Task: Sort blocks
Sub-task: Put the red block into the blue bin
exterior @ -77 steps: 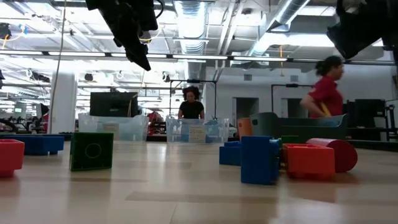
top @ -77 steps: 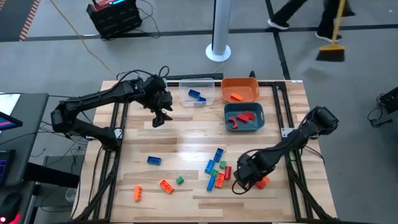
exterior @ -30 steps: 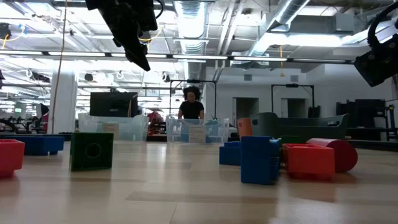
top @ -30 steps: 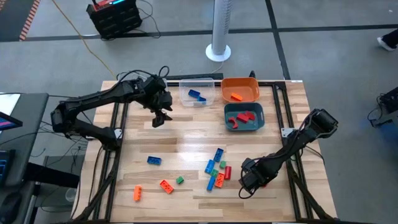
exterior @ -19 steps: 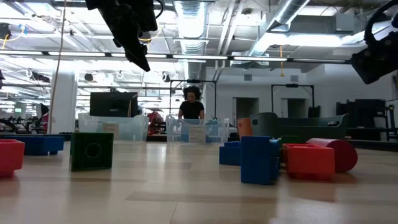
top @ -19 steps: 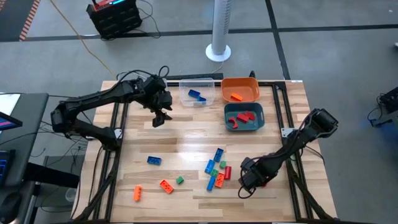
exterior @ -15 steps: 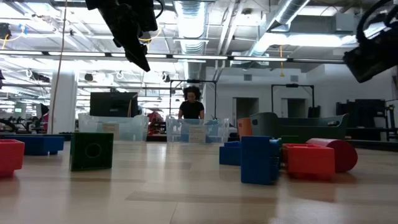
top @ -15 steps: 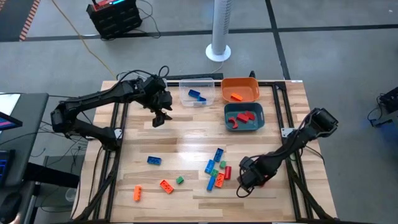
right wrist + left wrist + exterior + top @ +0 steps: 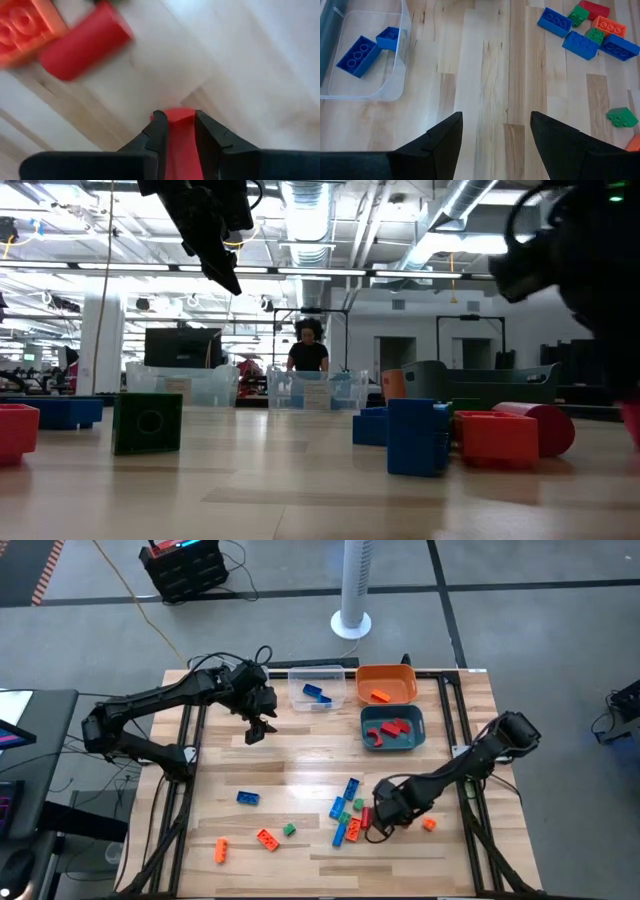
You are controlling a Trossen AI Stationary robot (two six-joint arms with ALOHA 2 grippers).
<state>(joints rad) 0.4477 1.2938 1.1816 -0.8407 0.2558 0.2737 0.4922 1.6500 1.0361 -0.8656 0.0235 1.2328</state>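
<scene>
our right gripper (image 9: 175, 131) has its jaws clamped on a red block (image 9: 178, 137), low over the table beside the cluster of blocks (image 9: 347, 810) toward the near edge. the teal bin (image 9: 392, 728), which already has red pieces, lies toward the far edge from these jaws, nearer this arm than the other. our left gripper (image 9: 495, 136) waits with jaws apart near the far left, by the clear bin (image 9: 319, 686). a small orange block (image 9: 429, 824) sits just right of the arm.
</scene>
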